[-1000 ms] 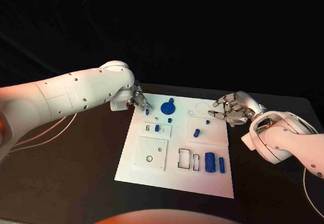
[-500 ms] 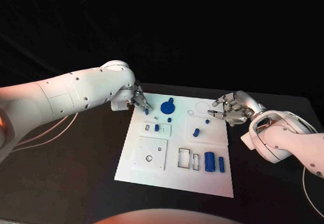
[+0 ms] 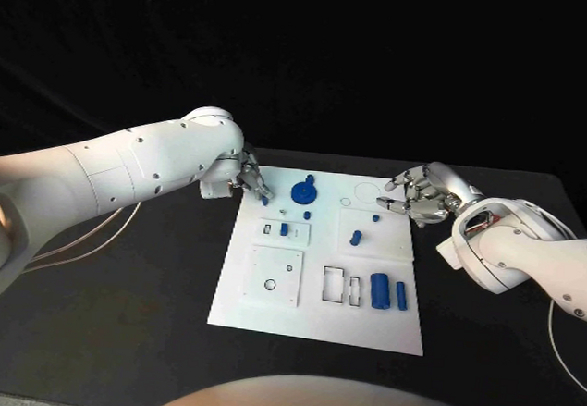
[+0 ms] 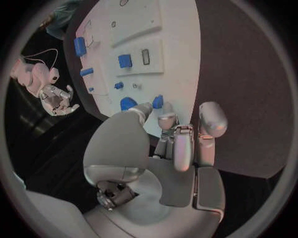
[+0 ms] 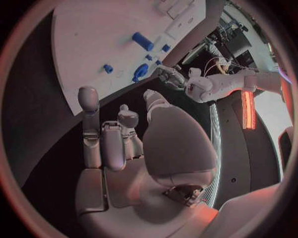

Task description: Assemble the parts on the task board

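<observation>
Black table (image 3: 142, 286); left robot hand (image 3: 251, 184) seemingly pinching part (image 3: 266, 201).

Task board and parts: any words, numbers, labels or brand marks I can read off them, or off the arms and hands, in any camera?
None can be read.
White board: only outlined cut-outs and holes, no lettering.
Blue parts, such as the cylinder: plain, no marks.
Left hand and right hand: no brand or number shows on them or on the white arms.
</observation>
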You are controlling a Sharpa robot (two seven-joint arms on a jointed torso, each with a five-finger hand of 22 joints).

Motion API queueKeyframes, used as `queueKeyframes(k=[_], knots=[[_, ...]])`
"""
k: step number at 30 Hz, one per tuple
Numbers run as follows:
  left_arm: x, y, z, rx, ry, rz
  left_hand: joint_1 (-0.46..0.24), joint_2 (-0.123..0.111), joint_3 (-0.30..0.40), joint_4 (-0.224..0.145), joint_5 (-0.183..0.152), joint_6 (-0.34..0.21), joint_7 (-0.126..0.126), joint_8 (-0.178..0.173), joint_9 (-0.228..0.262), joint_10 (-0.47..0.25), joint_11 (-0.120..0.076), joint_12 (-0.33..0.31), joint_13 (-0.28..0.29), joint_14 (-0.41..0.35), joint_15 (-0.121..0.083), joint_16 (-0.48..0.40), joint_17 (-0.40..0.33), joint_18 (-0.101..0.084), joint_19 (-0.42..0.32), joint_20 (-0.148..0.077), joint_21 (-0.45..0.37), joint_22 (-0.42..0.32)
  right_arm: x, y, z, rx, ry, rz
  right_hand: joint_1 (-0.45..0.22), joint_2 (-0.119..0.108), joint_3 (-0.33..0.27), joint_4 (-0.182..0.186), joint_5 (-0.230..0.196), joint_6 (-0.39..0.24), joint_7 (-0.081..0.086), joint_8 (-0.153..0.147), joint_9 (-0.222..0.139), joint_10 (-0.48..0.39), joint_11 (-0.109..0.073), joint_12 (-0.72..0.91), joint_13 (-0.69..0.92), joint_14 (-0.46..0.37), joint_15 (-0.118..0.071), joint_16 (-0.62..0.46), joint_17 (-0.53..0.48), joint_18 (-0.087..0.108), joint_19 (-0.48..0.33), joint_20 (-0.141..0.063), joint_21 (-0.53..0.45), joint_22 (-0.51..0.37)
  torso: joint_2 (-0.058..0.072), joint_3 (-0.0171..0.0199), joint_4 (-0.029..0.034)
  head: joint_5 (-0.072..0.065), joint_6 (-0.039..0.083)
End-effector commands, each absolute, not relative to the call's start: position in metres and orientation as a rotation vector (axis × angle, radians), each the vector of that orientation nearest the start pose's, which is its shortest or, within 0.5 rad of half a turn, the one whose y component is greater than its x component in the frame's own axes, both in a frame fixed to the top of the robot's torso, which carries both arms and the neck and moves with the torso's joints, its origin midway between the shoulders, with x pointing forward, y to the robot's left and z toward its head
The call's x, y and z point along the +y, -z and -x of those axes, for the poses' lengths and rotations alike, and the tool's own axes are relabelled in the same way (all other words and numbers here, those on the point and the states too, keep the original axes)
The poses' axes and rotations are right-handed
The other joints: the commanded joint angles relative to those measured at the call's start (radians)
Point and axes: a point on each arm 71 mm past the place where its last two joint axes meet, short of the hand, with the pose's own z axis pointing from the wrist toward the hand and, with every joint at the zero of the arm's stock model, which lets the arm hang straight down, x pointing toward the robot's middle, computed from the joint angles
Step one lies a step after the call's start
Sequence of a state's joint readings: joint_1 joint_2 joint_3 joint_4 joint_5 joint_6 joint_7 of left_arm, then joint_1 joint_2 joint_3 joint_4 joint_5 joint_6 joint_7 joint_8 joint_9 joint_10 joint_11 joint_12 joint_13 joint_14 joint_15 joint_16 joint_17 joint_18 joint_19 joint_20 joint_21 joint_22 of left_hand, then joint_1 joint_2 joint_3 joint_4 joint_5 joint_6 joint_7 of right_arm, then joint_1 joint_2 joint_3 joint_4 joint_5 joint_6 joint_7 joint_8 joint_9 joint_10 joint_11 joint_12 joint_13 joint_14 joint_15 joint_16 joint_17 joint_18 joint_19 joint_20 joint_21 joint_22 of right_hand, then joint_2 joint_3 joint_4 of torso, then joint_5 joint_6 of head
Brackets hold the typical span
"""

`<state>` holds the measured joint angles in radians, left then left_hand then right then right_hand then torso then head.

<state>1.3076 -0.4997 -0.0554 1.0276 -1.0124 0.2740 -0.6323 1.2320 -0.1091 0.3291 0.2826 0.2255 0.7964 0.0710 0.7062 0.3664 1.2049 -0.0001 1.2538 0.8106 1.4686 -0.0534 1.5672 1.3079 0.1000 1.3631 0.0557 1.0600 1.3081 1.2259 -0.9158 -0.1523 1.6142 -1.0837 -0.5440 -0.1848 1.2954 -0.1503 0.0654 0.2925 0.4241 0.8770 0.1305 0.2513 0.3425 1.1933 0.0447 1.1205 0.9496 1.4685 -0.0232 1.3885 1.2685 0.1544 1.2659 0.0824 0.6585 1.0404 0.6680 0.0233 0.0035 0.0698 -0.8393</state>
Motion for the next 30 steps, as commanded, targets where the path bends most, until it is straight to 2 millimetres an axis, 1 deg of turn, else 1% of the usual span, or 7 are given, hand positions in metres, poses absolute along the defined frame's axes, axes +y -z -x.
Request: queueKeyframes(k=[1,2,3,7,11,15,30], knots=[[0.19,0.208,-0.566,2.383,0.181,0.285,0.05,0.016,0.041,-0.012,-0.06,0.009,-0.001,-0.003,0.0,0.005,-0.002,0.003,0.002,0.102,-0.003,0.004,0.263,0.002,0.005,0.001,-0.006,0.125,-0.226,0.203,-0.463,1.689,-0.696,-0.311,0.009,-0.002,0.006,-0.002,0.004,-0.006,-0.001,0.001,0.002,-0.008,0.002,-0.004,-0.001,0.023,-0.002,-0.003,-0.001,0.008,0.003,-0.002,-0.003,-0.001,-0.001,0.0003,0.0014,-0.001,0.0],[0.189,0.208,-0.566,2.383,0.184,0.286,0.082,0.024,0.08,-0.024,-0.115,0.012,-0.005,-0.001,0.001,0.006,-0.004,0.002,0.002,0.102,-0.005,0.004,0.263,0.002,0.005,-0.001,-0.007,0.125,-0.225,0.203,-0.463,1.689,-0.697,-0.311,0.009,-0.002,0.006,-0.002,0.004,-0.006,-0.001,0.001,0.002,-0.008,0.002,-0.004,-0.001,0.023,-0.002,-0.003,-0.001,0.008,0.003,-0.002,-0.003,-0.001,-0.002,0.0,0.0012,-0.001,-0.001],[0.189,0.208,-0.567,2.383,0.186,0.286,0.105,0.025,0.118,-0.04,-0.132,0.013,-0.006,0.0,0.003,0.009,-0.006,0.003,0.005,0.102,-0.006,0.004,0.263,0.001,0.007,-0.002,-0.005,0.127,-0.225,0.203,-0.463,1.689,-0.697,-0.31,0.009,-0.002,0.006,-0.002,0.004,-0.006,-0.001,0.001,0.002,-0.008,0.002,-0.004,-0.001,0.023,-0.002,-0.003,-0.001,0.008,0.003,-0.002,-0.003,-0.001,-0.002,0.0,0.0012,-0.001,-0.001],[0.189,0.208,-0.567,2.386,0.196,0.289,0.14,0.015,0.219,-0.091,-0.14,0.011,-0.005,0.016,0.015,0.017,-0.005,0.0,0.007,0.102,-0.006,0.004,0.263,0.001,0.008,-0.004,-0.005,0.128,-0.225,0.203,-0.463,1.688,-0.697,-0.31,0.009,-0.002,0.008,-0.002,0.004,-0.006,-0.001,0.002,0.002,-0.006,0.002,-0.002,0.001,0.023,-0.002,-0.004,0.0,0.008,0.004,-0.002,-0.004,0.0,-0.001,0.0,0.0008,0.0,-0.001],[0.189,0.208,-0.566,2.388,0.211,0.298,0.104,-0.009,0.362,-0.153,-0.133,0.004,0.002,0.065,0.06,0.039,-0.002,-0.003,0.013,0.102,-0.001,0.004,0.263,0.0,0.012,-0.002,0.001,0.131,-0.225,0.203,-0.463,1.688,-0.697,-0.31,0.009,-0.002,0.008,-0.002,0.004,-0.006,-0.001,0.002,0.002,-0.006,0.002,-0.002,0.001,0.023,-0.002,-0.004,0.0,0.008,0.004,-0.002,-0.004,0.0,-0.001,0.0007,0.0005,0.001,-0.001],[0.19,0.208,-0.566,2.385,0.218,0.311,0.075,-0.018,0.423,-0.183,-0.133,0.003,0.003,0.081,0.084,0.049,0.0,0.0,0.021,0.102,-0.001,0.004,0.263,-0.001,0.013,-0.001,0.005,0.132,-0.225,0.203,-0.463,1.688,-0.697,-0.31,0.009,-0.002,0.008,-0.002,0.004,-0.006,-0.001,0.002,0.002,-0.006,0.002,-0.002,0.001,0.023,-0.002,-0.004,0.0,0.008,0.004,-0.002,-0.004,0.0,-0.002,0.0007,0.0001,0.003,0.001],[0.2,0.203,-0.545,2.362,0.311,0.433,-0.05,-0.073,0.545,-0.267,0.063,0.045,-0.019,0.139,0.16,0.104,-0.022,0.031,0.093,0.102,-0.021,0.004,0.263,-0.007,0.034,-0.018,0.05,0.141,-0.226,0.203,-0.463,1.686,-0.696,-0.311,0.009,-0.002,0.008,-0.002,0.004,-0.006,-0.001,0.002,0.002,-0.007,0.002,-0.002,0.0,0.023,-0.002,-0.005,-0.001,0.009,0.004,-0.002,-0.007,-0.002,-0.005,0.0022,0.0031,0.01,0.0]])
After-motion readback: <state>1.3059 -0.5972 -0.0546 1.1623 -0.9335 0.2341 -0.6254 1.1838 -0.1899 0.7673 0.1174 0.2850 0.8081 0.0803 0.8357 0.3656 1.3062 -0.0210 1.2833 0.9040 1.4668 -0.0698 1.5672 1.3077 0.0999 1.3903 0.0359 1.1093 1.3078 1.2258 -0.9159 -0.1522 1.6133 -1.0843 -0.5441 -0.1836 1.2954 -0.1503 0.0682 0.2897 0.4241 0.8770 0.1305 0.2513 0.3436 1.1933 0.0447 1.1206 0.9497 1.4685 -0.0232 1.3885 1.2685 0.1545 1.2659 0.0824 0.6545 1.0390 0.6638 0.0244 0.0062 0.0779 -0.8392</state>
